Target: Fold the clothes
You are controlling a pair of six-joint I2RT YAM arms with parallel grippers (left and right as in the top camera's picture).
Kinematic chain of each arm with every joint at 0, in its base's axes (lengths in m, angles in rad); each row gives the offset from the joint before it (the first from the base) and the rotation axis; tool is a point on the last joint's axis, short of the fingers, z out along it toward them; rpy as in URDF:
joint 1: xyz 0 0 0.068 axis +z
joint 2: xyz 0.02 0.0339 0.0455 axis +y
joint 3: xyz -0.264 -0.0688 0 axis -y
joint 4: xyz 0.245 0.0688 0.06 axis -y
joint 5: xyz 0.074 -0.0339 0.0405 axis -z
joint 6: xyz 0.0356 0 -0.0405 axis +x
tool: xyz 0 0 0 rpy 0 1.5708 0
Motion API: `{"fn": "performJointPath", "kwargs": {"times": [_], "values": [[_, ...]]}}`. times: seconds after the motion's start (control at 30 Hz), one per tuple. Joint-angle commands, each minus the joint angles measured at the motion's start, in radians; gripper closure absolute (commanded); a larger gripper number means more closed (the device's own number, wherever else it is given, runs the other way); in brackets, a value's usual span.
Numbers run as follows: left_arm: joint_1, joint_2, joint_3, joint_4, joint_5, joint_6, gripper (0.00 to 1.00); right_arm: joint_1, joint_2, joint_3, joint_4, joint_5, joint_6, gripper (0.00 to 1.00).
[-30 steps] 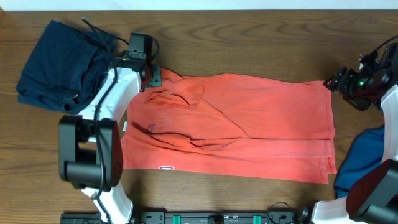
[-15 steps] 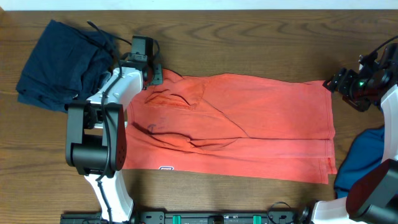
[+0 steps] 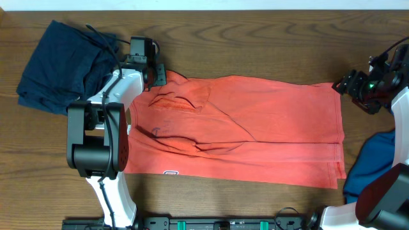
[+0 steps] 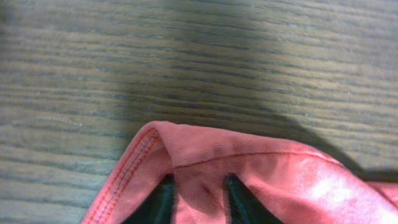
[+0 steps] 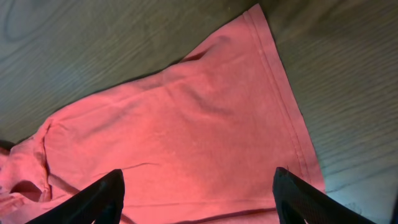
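Coral-red T-shirt (image 3: 255, 128) is lying spread across desk (image 3: 255, 38) centre, rumpled at left. Left fingers (image 4: 236, 196) are closing over its far-left corner; right fingers (image 5: 102, 196) are hanging wide apart, empty, by its far-right corner.

Left arm (image 3: 102, 137): rises from the near table edge, black elbow joint up, white forearm angled away toward the far side. Left gripper (image 4: 200, 200): low at the tabletop, jaws drawn close together, the T-shirt's edge beneath the still-parted fingers (image 4: 239, 200), not yet pinched. Right arm (image 3: 401, 102): enters from the right edge, wrist turned inward. Right gripper (image 5: 202, 199): held above table level, jaws spread wide.
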Motion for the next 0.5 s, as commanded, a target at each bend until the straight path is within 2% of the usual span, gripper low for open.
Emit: {"fn": "performJointPath", "kwargs": {"times": [0.0, 0.47], "values": [[0.013, 0.023, -0.010, 0.009, 0.018, 0.007, 0.92, 0.009, 0.003, -0.002, 0.008, 0.009, -0.015, 0.25], [0.112, 0.024, 0.044, 0.059, 0.025, 0.007, 0.94, 0.009, 0.003, -0.002, 0.024, 0.056, -0.015, 0.24]]}}
